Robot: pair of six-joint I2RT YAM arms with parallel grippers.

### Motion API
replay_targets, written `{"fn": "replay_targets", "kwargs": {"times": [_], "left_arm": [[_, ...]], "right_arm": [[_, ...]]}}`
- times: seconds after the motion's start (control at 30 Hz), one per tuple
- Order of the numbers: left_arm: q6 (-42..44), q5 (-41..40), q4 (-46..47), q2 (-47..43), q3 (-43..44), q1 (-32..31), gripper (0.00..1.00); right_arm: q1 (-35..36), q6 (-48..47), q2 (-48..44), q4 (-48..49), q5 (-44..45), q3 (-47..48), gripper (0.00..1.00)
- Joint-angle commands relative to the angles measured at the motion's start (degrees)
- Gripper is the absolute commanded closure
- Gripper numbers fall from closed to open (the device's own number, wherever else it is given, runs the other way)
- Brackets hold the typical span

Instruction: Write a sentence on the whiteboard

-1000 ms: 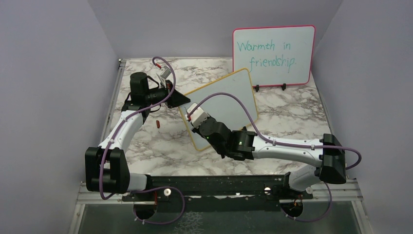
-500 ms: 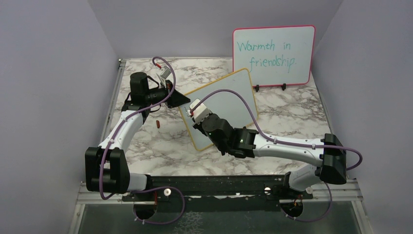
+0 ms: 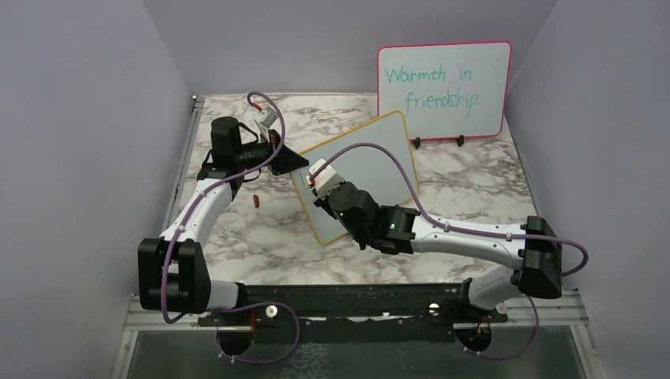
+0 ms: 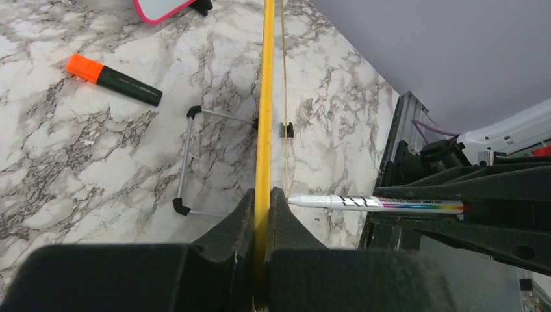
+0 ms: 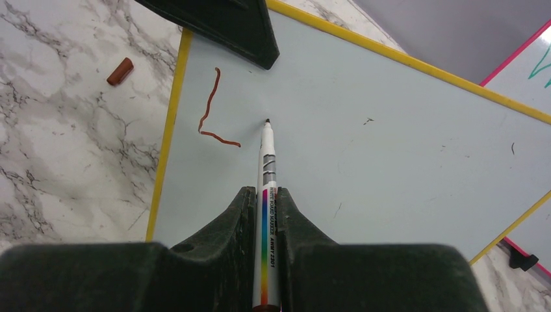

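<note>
The right claw (image 5: 263, 195) reaches in from the near right. Its two fingers are pressed together on a white marker (image 5: 268, 162) with a rainbow stripe, gripping it partway along the barrel. The dark tip points away from the arm and meets the pale surface of the whiteboard (image 5: 390, 143). This yellow-framed board sits mid-counter, turned at an angle. Just left of the tip is a thin red-brown L-shaped stroke (image 5: 209, 120), the only writing on the board. Left of the board, a small red-brown cap (image 5: 119, 71) lies on the marble counter (image 3: 237, 237). Farther back, the left claw (image 4: 262, 195) is closed on the board's far left corner, pinching the yellow frame between its fingers. At the far right stands a pink-framed board (image 3: 442, 91) with teal handwriting.
</note>
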Motion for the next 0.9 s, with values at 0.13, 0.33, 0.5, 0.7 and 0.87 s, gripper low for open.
{"fn": "replay_targets", "kwargs": {"times": [0.13,0.33,0.5,0.7,0.87], "left_arm": [[4.6,-2.0,-4.7,0.9,-0.3,-1.5,1.00],[4.6,-1.9,-4.7,0.9,-0.3,-1.5,1.00],[4.6,-1.9,-4.7,0.9,-0.2,-1.5,1.00],[4.6,-1.9,-4.7,1.0,-0.2,-1.5,1.00],[4.6,-1.9,-4.8,1.0,-0.2,-1.5,1.00]], "right_arm": [[-0.3,0.9,0.8,-0.3,-1.7,0.9,0.99],[-0.3,1.0,1.0,-1.3,-3.0,1.2,0.99],[-0.3,1.4,1.2,-2.5,-4.1,1.4,0.99],[-0.3,2.0,1.3,-4.4,-4.2,1.3,0.99],[-0.3,2.5,1.2,-5.4,-3.8,0.8,0.99]]}}
